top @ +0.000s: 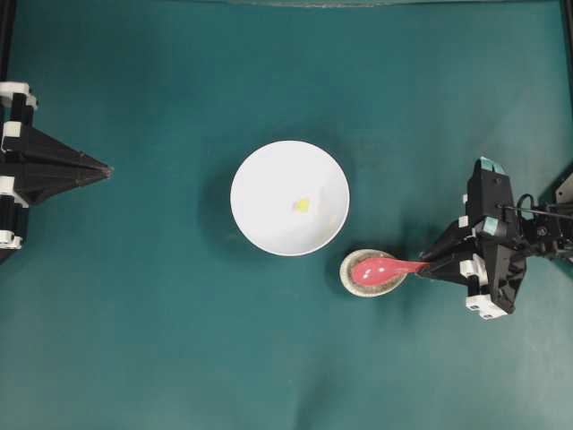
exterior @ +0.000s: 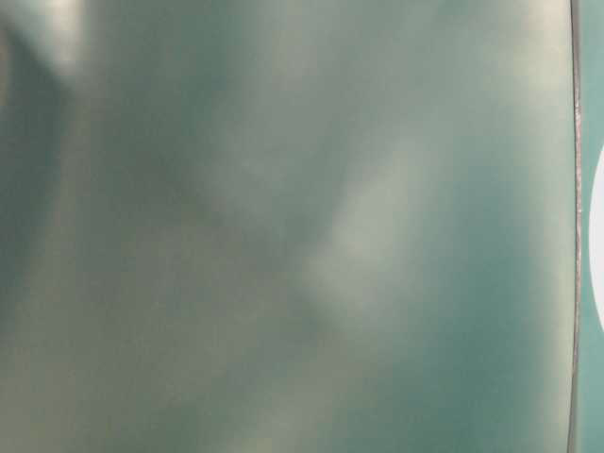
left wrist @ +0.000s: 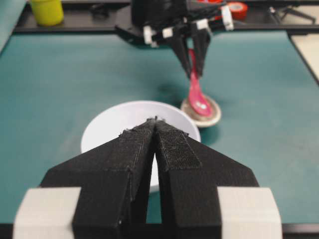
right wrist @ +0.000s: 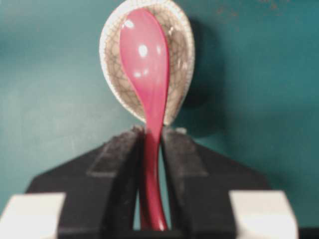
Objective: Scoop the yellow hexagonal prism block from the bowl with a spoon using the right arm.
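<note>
Overhead exterior view: the left gripper sat at the 9 o'clock edge of the teal counter, jaws clenched together on nothing, tips pointing toward the middle and well apart from every dish. The bowl, white and round, stood near the centre of the counter. The yellow hexagonal prism block lay on the bowl's floor, slightly toward 3 o'clock of its centre. At about 4 o'clock from the bowl, just beside its rim, stood a small speckled dish. The spoon had its pink-red head over that dish, handle running toward 3 o'clock. The right gripper was clamped on the handle; the right arm came in from the 3 o'clock edge.

Right wrist view: handle pinched between both pads, head over the dish; contact with the dish could not be told.

Table-level view: blurred green, nothing legible except a white sliver at the 3 o'clock edge.
</note>
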Robot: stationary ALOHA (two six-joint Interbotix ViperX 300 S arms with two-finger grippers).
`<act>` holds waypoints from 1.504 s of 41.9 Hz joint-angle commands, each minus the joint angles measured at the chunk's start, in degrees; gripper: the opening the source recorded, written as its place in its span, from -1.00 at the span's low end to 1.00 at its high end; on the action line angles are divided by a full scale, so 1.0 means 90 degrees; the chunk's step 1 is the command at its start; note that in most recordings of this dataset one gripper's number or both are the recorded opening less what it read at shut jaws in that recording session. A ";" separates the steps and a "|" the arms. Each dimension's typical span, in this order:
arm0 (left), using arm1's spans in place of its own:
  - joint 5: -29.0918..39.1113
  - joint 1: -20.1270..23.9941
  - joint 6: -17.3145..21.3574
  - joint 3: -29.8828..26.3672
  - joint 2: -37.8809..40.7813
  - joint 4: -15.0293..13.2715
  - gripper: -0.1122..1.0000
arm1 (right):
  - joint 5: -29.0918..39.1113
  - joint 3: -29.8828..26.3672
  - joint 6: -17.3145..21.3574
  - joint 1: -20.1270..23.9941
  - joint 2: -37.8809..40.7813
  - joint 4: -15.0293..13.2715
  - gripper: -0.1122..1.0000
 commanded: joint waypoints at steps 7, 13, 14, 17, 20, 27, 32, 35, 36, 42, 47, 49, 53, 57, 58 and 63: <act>-0.0068 0.0000 -0.0020 -0.0127 0.0059 0.0020 -0.80 | -0.0010 -0.0098 0.0000 0.0059 -0.0039 0.0029 -0.48; -0.0078 0.0010 -0.0020 -0.0127 0.0059 0.0020 -0.80 | -0.0010 -0.0098 -0.0010 0.0078 -0.0049 0.0010 -0.28; -0.0068 0.0000 -0.0020 -0.0127 0.0059 0.0020 -0.80 | -0.0010 -0.0088 -0.0010 0.0078 -0.0039 0.0010 -0.22; -0.0078 0.0000 -0.0020 -0.0127 0.0059 0.0020 -0.80 | -0.0010 -0.0098 -0.0020 0.0078 -0.0049 0.0000 0.00; -0.0078 0.0010 -0.0020 -0.0117 0.0059 0.0020 -0.80 | -0.0010 -0.0098 -0.0039 0.0078 -0.0039 0.0000 0.13; -0.0078 0.0010 -0.0020 -0.0127 0.0059 0.0020 -0.80 | -0.0049 -0.0078 -0.0127 0.0078 -0.0049 -0.0117 0.19; -0.0078 0.0010 -0.0020 -0.0117 0.0059 0.0020 -0.80 | -0.0283 -0.0049 -0.0312 0.0078 -0.0049 -0.0264 0.20; -0.0078 0.0000 -0.0020 -0.0127 0.0059 0.0020 -0.80 | -0.0615 0.0020 -0.0498 0.0078 -0.0029 -0.0312 0.20; -0.0078 0.0010 -0.0020 -0.0117 0.0059 0.0020 -0.80 | -0.0801 0.0078 -0.0596 0.0078 -0.0020 -0.0312 0.20; -0.0078 0.0000 -0.0020 -0.0127 0.0059 0.0020 -0.80 | -0.2002 0.0420 -0.1016 0.0078 0.0195 -0.0234 0.19; -0.0078 0.0010 -0.0020 -0.0127 0.0059 0.0020 -0.80 | -0.2910 0.0645 -0.1074 0.0078 0.0537 -0.0146 0.19; -0.0078 0.0000 -0.0020 -0.0127 0.0059 0.0020 -0.80 | -0.3271 0.0703 -0.1074 0.0117 0.0732 -0.0146 0.19; -0.0068 0.0000 -0.0020 -0.0127 0.0059 0.0020 -0.80 | -0.3906 0.0781 -0.1074 0.0215 0.1143 -0.0127 0.19; -0.0059 0.0000 -0.0020 -0.0127 0.0059 0.0010 -0.80 | -0.4736 0.0840 -0.1074 0.0420 0.1641 -0.0039 0.19; -0.0049 0.0010 -0.0020 -0.0127 0.0059 0.0020 -0.80 | -0.4883 0.0850 -0.1074 0.0469 0.1738 -0.0010 0.19; -0.0039 0.0000 -0.0020 -0.0117 0.0059 0.0020 -0.80 | -0.5811 0.0928 -0.1074 0.0830 0.2275 0.0264 0.19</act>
